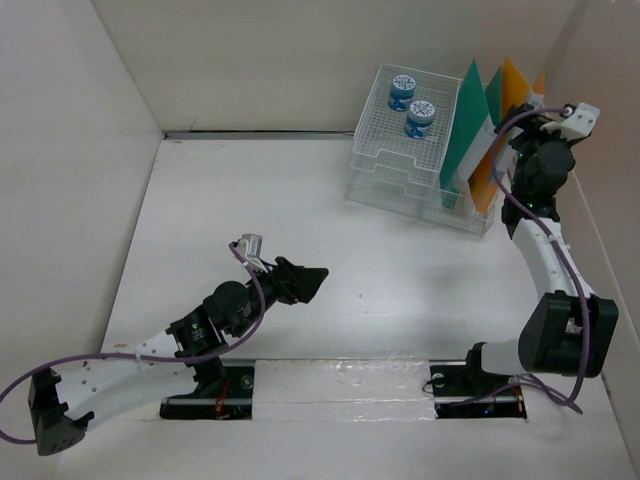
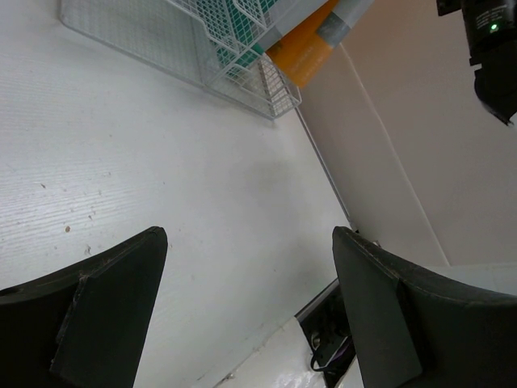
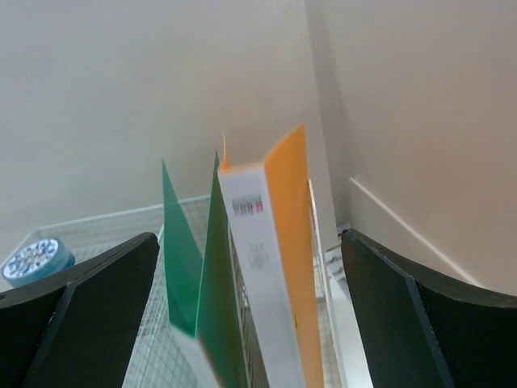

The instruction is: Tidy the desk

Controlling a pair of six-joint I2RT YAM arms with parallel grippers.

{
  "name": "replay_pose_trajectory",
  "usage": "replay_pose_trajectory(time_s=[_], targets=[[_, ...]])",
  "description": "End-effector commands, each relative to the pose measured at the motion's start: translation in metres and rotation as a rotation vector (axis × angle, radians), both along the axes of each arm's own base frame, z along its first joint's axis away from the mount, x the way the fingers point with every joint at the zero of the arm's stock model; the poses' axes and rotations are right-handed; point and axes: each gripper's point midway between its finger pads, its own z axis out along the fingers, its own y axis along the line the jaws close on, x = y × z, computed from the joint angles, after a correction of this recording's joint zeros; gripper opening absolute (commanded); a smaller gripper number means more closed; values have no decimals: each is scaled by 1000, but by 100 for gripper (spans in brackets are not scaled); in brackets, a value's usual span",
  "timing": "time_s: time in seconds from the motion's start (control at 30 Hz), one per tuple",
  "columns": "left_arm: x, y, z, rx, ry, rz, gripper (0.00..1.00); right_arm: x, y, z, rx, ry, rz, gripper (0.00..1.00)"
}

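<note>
The white desk [image 1: 300,210] fills the top view. My left gripper [image 1: 312,281] hovers well above its near middle, open and empty; in the left wrist view [image 2: 250,267] only bare desk [image 2: 161,162] lies between its jaws. My right gripper [image 1: 512,140] is raised at the back right, open, by the tops of a green folder [image 1: 466,125] and an orange folder [image 1: 503,100] standing in the wire-mesh rack [image 1: 400,170]. In the right wrist view [image 3: 249,238] the orange folder [image 3: 287,267] and green folder [image 3: 212,283] stand between the wide-open jaws, untouched.
Two blue-lidded jars [image 1: 402,92] [image 1: 420,118] sit on the rack's top tray; one shows in the right wrist view [image 3: 36,260]. Beige wall panels [image 1: 70,150] enclose the desk on three sides. The rack [image 2: 210,40] and orange folder [image 2: 311,48] show far off in the left wrist view.
</note>
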Motion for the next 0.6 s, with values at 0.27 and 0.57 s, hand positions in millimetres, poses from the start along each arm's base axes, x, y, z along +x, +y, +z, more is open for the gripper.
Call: replay_pose_trajectory(time_s=[0.27,0.57], targets=[[0,-2,7,-19,-30,-12,79,40,-19,15,62,189,74,77],[0,-4,7,-12,-34,-19,79,62,-24,0,90,333,74,74]])
